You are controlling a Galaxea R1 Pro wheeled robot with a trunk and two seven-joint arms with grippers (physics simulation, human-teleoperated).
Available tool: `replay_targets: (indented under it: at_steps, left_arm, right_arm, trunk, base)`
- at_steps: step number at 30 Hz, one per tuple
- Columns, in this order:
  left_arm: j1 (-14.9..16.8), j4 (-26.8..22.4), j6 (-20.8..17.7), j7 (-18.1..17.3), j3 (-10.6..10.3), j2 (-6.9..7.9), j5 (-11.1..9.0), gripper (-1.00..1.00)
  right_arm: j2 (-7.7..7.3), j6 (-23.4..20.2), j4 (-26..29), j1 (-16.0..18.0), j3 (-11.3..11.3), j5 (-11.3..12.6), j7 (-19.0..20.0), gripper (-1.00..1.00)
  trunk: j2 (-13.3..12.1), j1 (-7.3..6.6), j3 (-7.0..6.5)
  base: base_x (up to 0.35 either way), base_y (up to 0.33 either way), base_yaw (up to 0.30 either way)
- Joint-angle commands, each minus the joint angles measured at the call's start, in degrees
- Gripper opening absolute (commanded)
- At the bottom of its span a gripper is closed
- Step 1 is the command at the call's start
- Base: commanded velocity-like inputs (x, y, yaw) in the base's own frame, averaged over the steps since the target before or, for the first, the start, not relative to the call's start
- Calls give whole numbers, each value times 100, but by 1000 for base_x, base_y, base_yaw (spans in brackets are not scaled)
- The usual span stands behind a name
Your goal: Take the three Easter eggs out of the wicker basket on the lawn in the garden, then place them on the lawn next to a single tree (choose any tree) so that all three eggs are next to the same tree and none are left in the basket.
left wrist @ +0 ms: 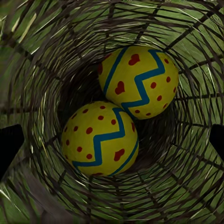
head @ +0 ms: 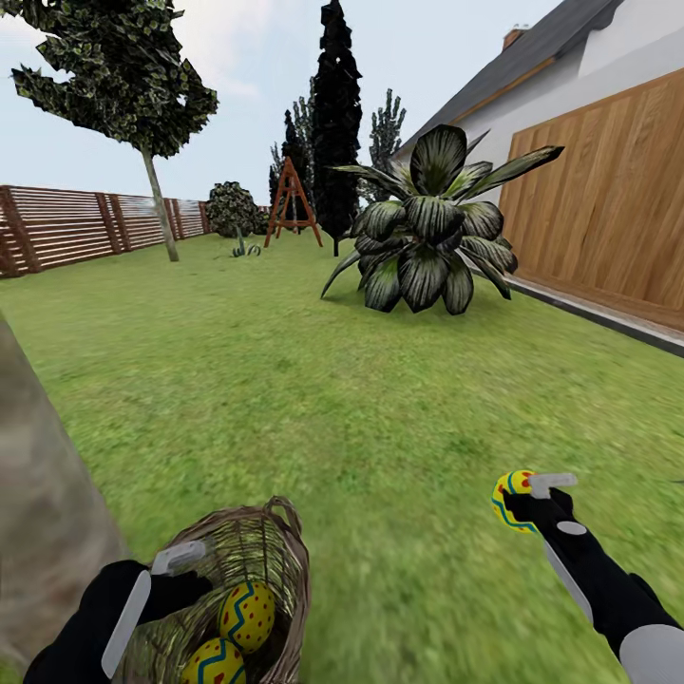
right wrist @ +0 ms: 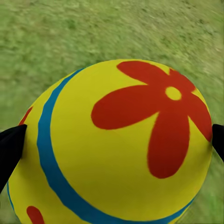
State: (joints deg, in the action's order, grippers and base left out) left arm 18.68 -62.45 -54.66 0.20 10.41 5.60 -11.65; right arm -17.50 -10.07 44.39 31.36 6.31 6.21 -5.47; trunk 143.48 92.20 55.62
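The wicker basket [head: 275,551] is held above the lawn [head: 313,399] at the bottom left, beside a thick pale tree trunk [head: 38,513]. Two yellow Easter eggs lie inside it, one [head: 247,616] above the other [head: 214,662]. The left wrist view looks straight down on both eggs, the upper [left wrist: 137,81] and the lower [left wrist: 100,137]. My left gripper [head: 176,570] holds the basket, its dark fingertips [left wrist: 10,144] wide apart. My right gripper [head: 527,494] is shut on the third egg [head: 511,501], held above the grass to the right; its red flower shows on the egg [right wrist: 112,144].
A big dark broad-leaved plant [head: 427,237] grows mid-right. Behind it run a wooden wall [head: 608,209] and the white house. A slat fence [head: 85,223], a thin-trunked tree [head: 157,199], a black conifer [head: 337,123] and a wooden A-frame [head: 290,204] stand far back.
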Motion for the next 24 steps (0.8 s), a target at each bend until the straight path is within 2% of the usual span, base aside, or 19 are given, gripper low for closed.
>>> replay_targets:
  at_steps: [1, 12, 16, 17, 18, 19, 20, 21, 24]
  left_arm:
    - [4, -4, -27, 0, 10, 1, -22, 100]
    - [4, -4, -22, 6, 3, -6, -22, 100]
    - [4, -7, -43, 1, 14, -2, -15, 100]
    - [4, -10, -64, -4, 31, 79, -8, 100]
    - [4, -12, -87, -15, 32, 378, -11, 100]
    - [4, -9, -98, -75, 23, 590, -16, 100]
    - [4, -3, -108, -295, 13, 729, -16, 100]
    - [4, 1, -112, -533, 3, 783, -10, 100]
    - [4, 12, -107, -719, -3, 814, -8, 100]
  right_arm:
    - [-18, -15, 5, 2, 43, 70, -50, -100]
    - [-11, -4, -9, 3, 46, 82, -51, -100]
    - [3, -4, -9, 4, 46, 70, -51, -100]
    - [6, -4, -9, 3, 49, 63, -51, -100]
    - [13, -4, -10, 2, 53, 46, -51, -100]
    - [16, -4, -10, 2, 54, 38, -51, -100]
    - [17, -4, -10, 2, 54, 42, -51, -100]
    - [14, -9, -9, 2, 50, 50, -51, -100]
    - [2, -12, -9, 2, 47, 63, -51, -100]
  trunk:
    - [3, -1, 6]
    - [3, -1, 6]
    - [3, -1, 6]
    - [3, -1, 6]
    - [3, -1, 6]
    - [3, -1, 6]
    - [3, -1, 6]
    - [3, -1, 6]
    - [3, -1, 6]
  base:
    - [129, -119, 65]
    - [231, -229, 5]
    - [68, -74, 0]
    - [7, -8, 0]
    - [3, -3, 0]
    - [2, -2, 0]
    - [0, 0, 0]
    - [0, 0, 0]
    - [0, 0, 0]
